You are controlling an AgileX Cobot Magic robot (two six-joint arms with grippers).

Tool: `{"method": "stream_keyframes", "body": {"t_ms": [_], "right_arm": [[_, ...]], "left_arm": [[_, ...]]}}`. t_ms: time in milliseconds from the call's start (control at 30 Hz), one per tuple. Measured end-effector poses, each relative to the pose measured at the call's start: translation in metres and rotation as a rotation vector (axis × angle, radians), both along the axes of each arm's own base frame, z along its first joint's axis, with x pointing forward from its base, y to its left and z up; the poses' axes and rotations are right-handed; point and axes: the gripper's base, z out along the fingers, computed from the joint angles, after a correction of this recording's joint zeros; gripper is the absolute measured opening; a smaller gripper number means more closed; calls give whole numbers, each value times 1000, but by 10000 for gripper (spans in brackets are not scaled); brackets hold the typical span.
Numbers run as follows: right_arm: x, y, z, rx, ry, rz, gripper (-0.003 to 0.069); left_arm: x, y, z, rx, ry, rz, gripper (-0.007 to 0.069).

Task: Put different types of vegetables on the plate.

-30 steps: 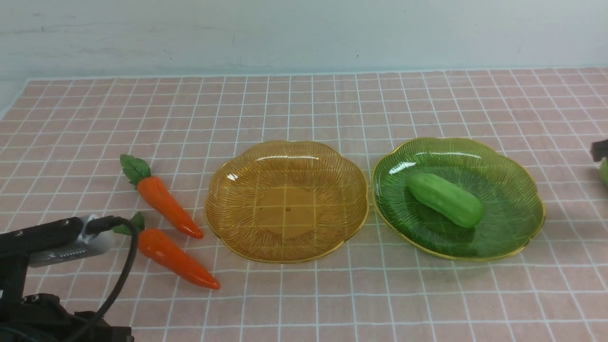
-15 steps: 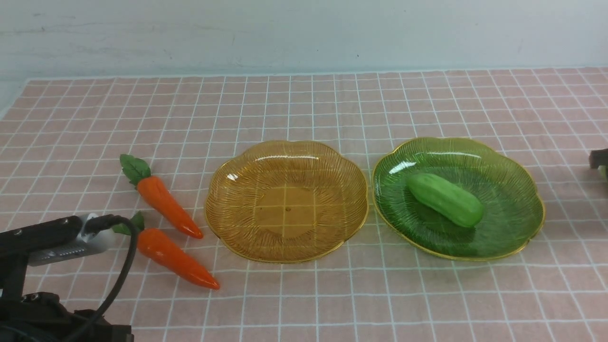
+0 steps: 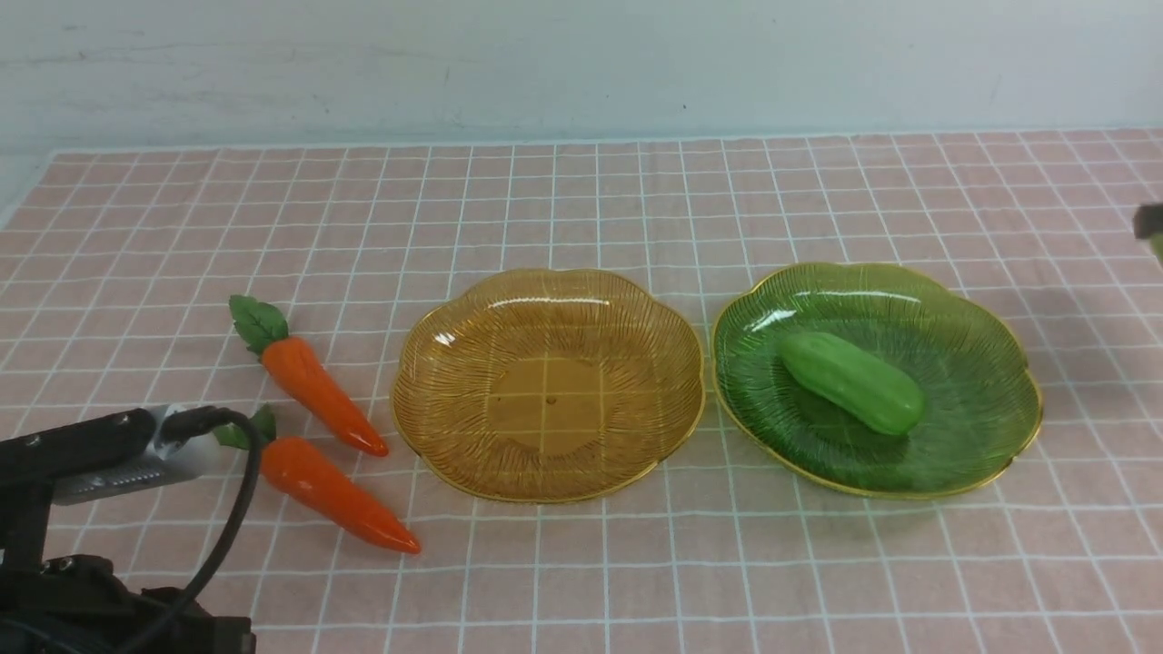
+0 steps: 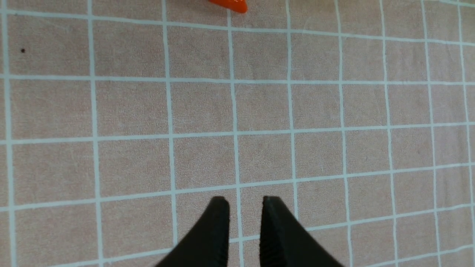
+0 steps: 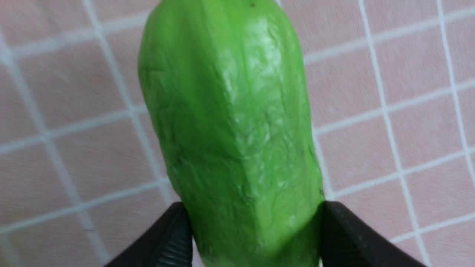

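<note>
Right wrist view
- Right end effector (image 5: 254, 205): pinching the held cucumber, with one black finger (image 5: 174, 237) pressed against each side of the end nearest the wrist.
- Held cucumber (image 5: 230, 111): light green with wrinkled skin. It sticks out ahead of the fingertips, over the surface.
- Surface (image 5: 389, 111): pink cloth with pale grid lines, blurred behind the cucumber.

Left wrist view
- Left end effector (image 4: 243, 200): almost pressed together, with a narrow slit between the two black tips and nothing in it. It hangs over bare cloth.
- Carrot tip (image 4: 232, 4): an orange point ahead of the fingertips and well apart from them, cut off by the frame edge. Which carrot it belongs to cannot be told here.

Front view
- Left arm (image 3: 82, 450): black, with a grey camera block and a looping cable. Its end effector is at the bottom edge of this view.
- Near carrot (image 3: 332, 495): lies on the surface just right of the left arm's wrist, with its leaves toward the arm.
- Far carrot (image 3: 313, 386): lies beyond the near carrot, roughly parallel to it and not touching it.
- Amber plate (image 3: 545, 400): sits between the two end effectors, right of the carrots and just beside the green plate.
- Green plate (image 3: 963, 400): sits left of the right end effector, near it.
- Plate cucumber (image 3: 854, 383): lies slantwise in the middle of the green plate.
- Right end effector, seen here: only a dark corner at the right edge, beyond the green plate's right rim, with a green sliver under it.
</note>
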Motion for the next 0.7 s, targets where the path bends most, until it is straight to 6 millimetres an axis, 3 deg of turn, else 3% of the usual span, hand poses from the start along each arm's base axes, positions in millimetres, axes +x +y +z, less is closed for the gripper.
{"method": "stream_keyframes", "body": {"t_ms": [100,133,167,200,333,467,567,700], "right_arm": [[1,13,23,107,-83,-9,408],[-1,34,38,229,-131,2,408],[-2,38,40,251,-136,4,408],[-4,54,43,302,-138,33,408],[-13,121,30,347,-55,229,408],[-21,171,15,274,32,389,408],[-25,189,13,190,53,451,423],[-26,198,13,143,58,462,508]], "left_arm": [[0,0,0,0,0,0,116],[0,0,0,-1,1,3,116],[0,0,0,-2,2,3,116],[0,0,0,-3,3,6,116],[0,1,0,-6,15,32,140],[0,2,-1,-5,33,69,183],[1,5,-2,-4,51,131,255],[5,7,-4,5,47,168,313]]}}
